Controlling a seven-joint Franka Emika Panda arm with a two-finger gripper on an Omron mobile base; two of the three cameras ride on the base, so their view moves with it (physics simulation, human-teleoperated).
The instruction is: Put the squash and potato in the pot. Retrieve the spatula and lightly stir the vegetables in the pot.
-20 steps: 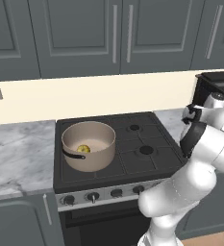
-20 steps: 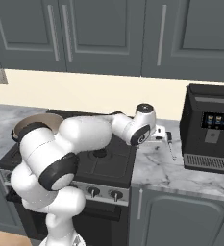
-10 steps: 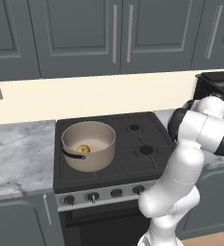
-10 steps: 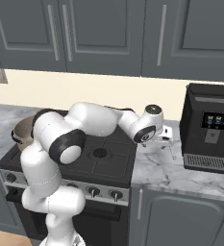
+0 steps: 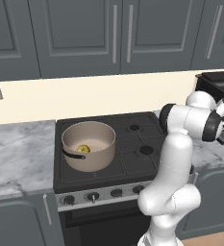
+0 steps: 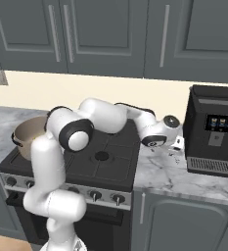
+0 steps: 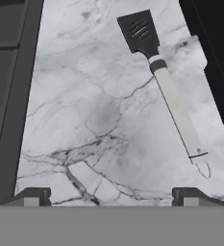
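Spatula [image 7: 168,91] lies flat on the marble counter [image 7: 99,115] ahead and right of the wide-open, empty gripper [image 7: 111,196], blade far, handle running back near the right fingertip

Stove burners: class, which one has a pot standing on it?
The front left burner, under the pot. The other burners, like the front right one, stand bare.

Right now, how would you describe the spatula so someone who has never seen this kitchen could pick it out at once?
Start at the black coffee machine at the right end of the marble counter. On the strip of counter between that machine and the stove lies the spatula, flat on the marble. Its slim light-grey handle and small dark slotted blade mark it as the one loose utensil there.
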